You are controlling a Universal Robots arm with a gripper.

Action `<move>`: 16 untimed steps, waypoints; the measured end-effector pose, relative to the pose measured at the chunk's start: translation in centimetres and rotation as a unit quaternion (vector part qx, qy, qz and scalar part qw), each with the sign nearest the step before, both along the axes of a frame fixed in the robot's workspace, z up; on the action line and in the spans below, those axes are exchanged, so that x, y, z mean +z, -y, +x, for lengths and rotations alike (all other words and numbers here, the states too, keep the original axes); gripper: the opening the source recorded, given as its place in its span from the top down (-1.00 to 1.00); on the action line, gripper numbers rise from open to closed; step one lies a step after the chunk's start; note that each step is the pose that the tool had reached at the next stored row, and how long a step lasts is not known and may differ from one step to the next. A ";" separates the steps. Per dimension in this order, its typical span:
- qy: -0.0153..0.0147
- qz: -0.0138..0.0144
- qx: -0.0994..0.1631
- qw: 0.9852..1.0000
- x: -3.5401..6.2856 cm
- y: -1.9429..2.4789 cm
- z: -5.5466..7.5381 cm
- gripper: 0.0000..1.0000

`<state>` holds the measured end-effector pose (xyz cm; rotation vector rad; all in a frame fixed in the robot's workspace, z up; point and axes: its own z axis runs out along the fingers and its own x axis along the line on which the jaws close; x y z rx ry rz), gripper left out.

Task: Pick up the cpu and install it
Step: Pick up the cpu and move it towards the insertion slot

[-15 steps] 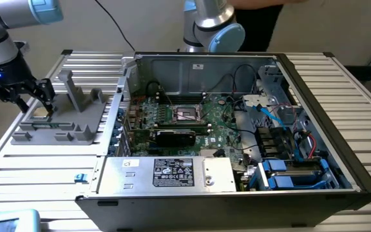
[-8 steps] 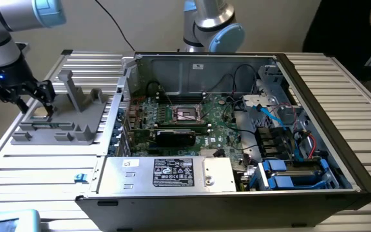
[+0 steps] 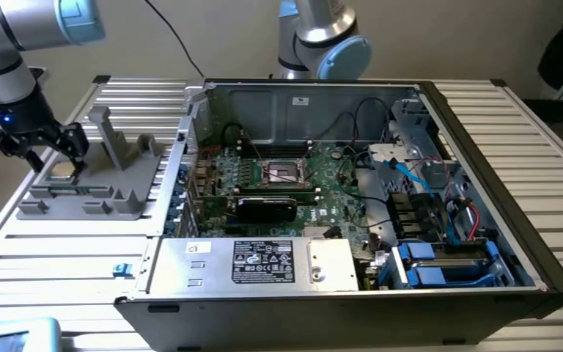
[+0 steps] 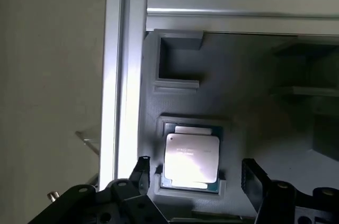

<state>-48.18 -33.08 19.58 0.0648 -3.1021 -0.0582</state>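
Note:
The cpu (image 4: 190,159), a flat square chip with a silver top, lies in a recess of a grey holder (image 4: 254,102). My gripper (image 4: 196,170) is open, with one black finger on each side of the chip and gaps between them and its edges. In the exterior view the gripper (image 3: 55,158) hangs just above the grey holder (image 3: 91,189) at that view's left, over the cpu (image 3: 59,175). The dark motherboard socket (image 3: 284,173) with its metal frame sits inside the open computer case (image 3: 477,183), well to that view's right of my gripper.
Grey upright posts (image 3: 115,139) rise from the holder beside my gripper. A black card (image 3: 267,207) lies below the socket, with cables and blue drive brackets (image 3: 438,264) at the case's right. A second arm (image 3: 322,40) stands behind the case. The ribbed metal table (image 3: 56,257) surrounds everything.

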 end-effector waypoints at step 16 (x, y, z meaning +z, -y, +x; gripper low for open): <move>0.014 -0.014 0.000 1.000 -0.65 -0.74 -0.8 -0.59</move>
